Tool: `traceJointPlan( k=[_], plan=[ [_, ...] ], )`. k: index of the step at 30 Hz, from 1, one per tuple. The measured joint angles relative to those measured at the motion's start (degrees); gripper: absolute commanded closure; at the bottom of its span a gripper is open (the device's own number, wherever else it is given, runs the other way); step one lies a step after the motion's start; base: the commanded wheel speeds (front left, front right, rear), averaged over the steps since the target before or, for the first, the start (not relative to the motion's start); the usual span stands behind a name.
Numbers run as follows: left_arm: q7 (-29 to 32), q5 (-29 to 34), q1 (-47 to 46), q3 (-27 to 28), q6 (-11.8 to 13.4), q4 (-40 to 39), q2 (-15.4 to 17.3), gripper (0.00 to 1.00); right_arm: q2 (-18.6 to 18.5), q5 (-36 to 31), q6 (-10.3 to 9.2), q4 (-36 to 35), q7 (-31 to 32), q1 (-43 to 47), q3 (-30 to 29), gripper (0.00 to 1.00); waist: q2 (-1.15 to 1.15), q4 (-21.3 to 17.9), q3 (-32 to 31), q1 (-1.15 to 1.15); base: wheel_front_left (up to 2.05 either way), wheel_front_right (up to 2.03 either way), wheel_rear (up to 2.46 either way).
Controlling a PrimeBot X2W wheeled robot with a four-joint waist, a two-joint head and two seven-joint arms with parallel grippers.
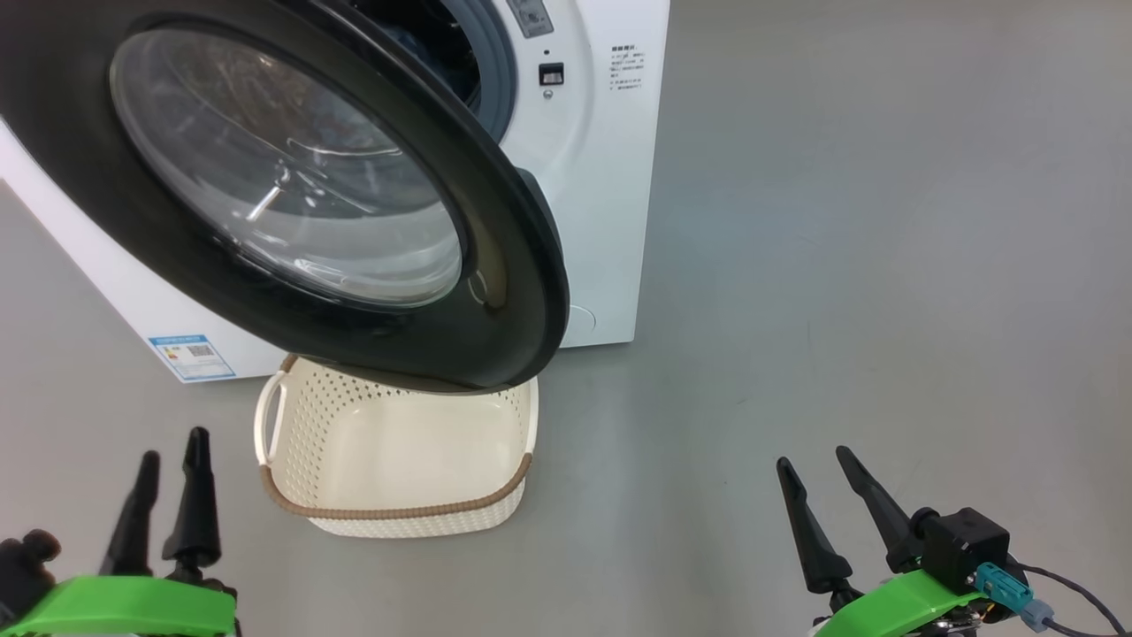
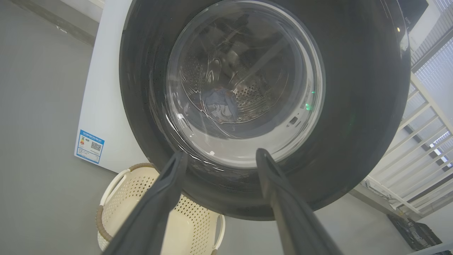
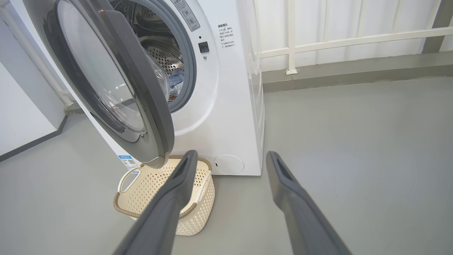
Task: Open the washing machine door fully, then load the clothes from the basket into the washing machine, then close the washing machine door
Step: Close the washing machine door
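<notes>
Head camera high above door (image 1: 522,265) and basket (image 1: 292,425), left wrist close, right wrist farther, both shared

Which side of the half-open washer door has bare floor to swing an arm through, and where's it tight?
Widest free patch: grey floor right of the white front-loading washing machine, ahead of the right gripper. Narrower strip left of the cream perforated basket, before the left gripper. Crowded: under the black-rimmed round glass door, whose lower edge hangs above the basket.

Grey floor (image 1: 840,265) — washing machine (image 1: 601,221), basket (image 1: 389,513) just before it.
</notes>
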Motion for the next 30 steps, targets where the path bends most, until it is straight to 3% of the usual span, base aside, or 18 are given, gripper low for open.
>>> traceJointPlan(
  k=[4, 6, 11, 22, 30],
  plan=[
    [0.0, 11.7, 0.0, 4.9, 0.0, -0.4, -1.8, 0.0, 0.0, 0.0, 0.0, -0.2, 0.0, 0.0, -0.1, 0.0, 0.0, 0.0, 0.0, 0.0, 0.0, 0.0, 0.0],
    [-0.1, 19.7, 0.3, 6.0, 0.2, -1.7, -1.9, 0.0, 0.0, 0.0, 0.0, -0.3, 0.0, 0.0, -0.1, 0.0, 0.0, 0.0, 0.0, 0.0, 0.0, 0.0, 0.0],
    [-0.4, 32.4, 3.4, 7.0, 1.0, -4.9, -3.7, 0.0, 0.0, -0.1, 0.0, -0.7, 0.0, 0.0, -0.1, 0.0, 0.0, -0.2, -0.1, 0.0, 0.0, 0.0, 0.0],
    [-0.4, 44.5, 9.3, 7.9, 1.3, -7.8, -8.3, 0.0, 0.0, -0.7, 0.0, -1.6, 0.0, 0.0, -0.2, 0.0, 0.0, -0.6, -0.1, 0.0, 0.0, 0.0, 0.0],
    [-0.4, 46.1, 10.9, 8.4, 1.9, -7.2, -10.3, 0.0, 0.0, -1.3, 0.0, -1.9, 0.0, 0.1, -0.3, 0.0, 0.0, -0.7, -0.3, 0.0, 0.0, 0.0, 0.0]
  ],
)
